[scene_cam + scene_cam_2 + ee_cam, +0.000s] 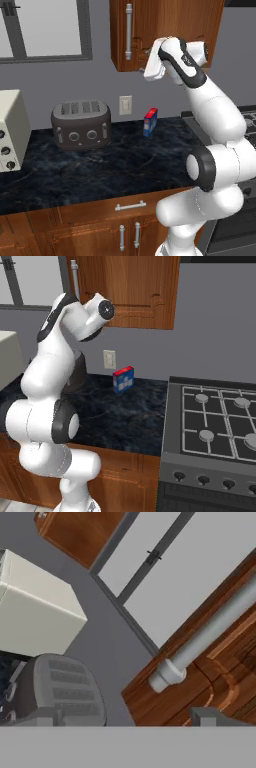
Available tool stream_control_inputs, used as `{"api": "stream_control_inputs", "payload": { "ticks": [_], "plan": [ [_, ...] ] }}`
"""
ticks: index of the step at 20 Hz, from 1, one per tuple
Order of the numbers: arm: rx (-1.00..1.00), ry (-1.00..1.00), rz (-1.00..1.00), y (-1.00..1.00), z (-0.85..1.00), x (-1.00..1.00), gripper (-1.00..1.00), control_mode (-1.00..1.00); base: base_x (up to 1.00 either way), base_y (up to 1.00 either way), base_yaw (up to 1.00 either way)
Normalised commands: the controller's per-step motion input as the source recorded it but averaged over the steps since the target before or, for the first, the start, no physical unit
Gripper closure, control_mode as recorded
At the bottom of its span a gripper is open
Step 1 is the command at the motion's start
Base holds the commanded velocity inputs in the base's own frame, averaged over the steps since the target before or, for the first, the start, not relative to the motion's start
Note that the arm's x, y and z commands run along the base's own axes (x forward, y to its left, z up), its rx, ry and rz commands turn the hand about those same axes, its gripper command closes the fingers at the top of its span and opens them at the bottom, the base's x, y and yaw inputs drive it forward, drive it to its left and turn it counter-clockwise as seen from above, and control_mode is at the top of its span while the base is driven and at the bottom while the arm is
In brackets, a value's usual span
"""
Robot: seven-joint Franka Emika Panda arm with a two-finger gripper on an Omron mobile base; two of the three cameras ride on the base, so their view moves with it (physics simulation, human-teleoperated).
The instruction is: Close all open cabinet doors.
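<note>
A reddish-brown wall-cabinet door (170, 30) hangs above the counter and looks flat against its box; from the right side the door (125, 291) also looks flush. Its vertical silver bar handle (129, 31) runs along the left edge. My gripper (142, 56) is raised just under the door's lower left corner, right of the handle's lower end. In the hand view the handle's lower end (167, 674) and the door's wood (220, 662) sit close ahead. The gripper (127, 719) is open, its fingertips (207, 716) wide apart with nothing between them.
A dark toaster (81, 125) and a cream toaster oven (12, 130) stand on the black counter (115, 165). A blue-and-red box (123, 379) stands by the wall outlet. A gas stove (215, 416) is to the right. A window (45, 30) is left of the cabinet.
</note>
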Motion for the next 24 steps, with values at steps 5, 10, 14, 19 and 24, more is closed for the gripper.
{"api": "stream_control_inputs", "payload": {
  "ticks": [5, 10, 14, 19, 24],
  "plan": [
    [0.00, 0.09, 0.00, 0.16, 0.00, -1.00, -1.00, -1.00, 0.00, 0.00, 0.00],
    [0.00, 0.07, 0.00, 0.13, -0.01, -1.00, -1.00, -1.00, 0.00, 0.00, 0.00],
    [0.00, 0.03, -0.03, 0.07, -0.05, -1.00, -1.00, -1.00, 0.00, 0.00, 0.00],
    [0.00, 0.04, -0.11, 0.01, -0.02, -1.00, -1.00, -1.00, 0.00, 0.00, 0.00],
    [0.00, 0.06, -0.14, 0.02, -0.06, -0.91, -1.00, -1.00, 0.00, 0.00, 0.00]
  ]
}}
